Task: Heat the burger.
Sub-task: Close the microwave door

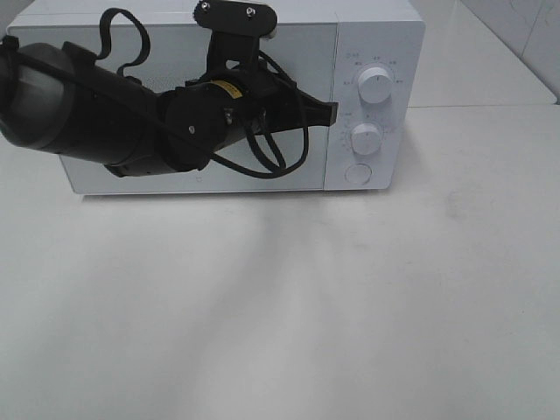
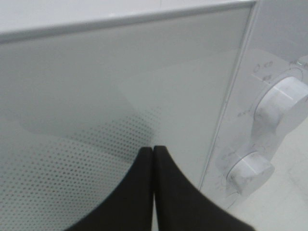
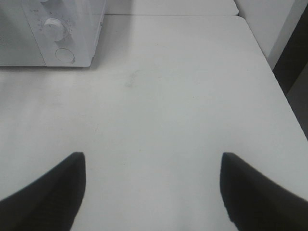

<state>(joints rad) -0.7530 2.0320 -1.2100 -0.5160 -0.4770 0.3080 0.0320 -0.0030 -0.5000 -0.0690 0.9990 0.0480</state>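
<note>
Now, left fingers point(image 2: 137, 197) together at microwave door point(image 2: 120, 96), right fingers point(image 3: 45, 192) apart.

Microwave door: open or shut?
Shut. The door sits flush with the knob panel, with no gap at the seam in either view. Closed left fingers are in front of it.
</note>
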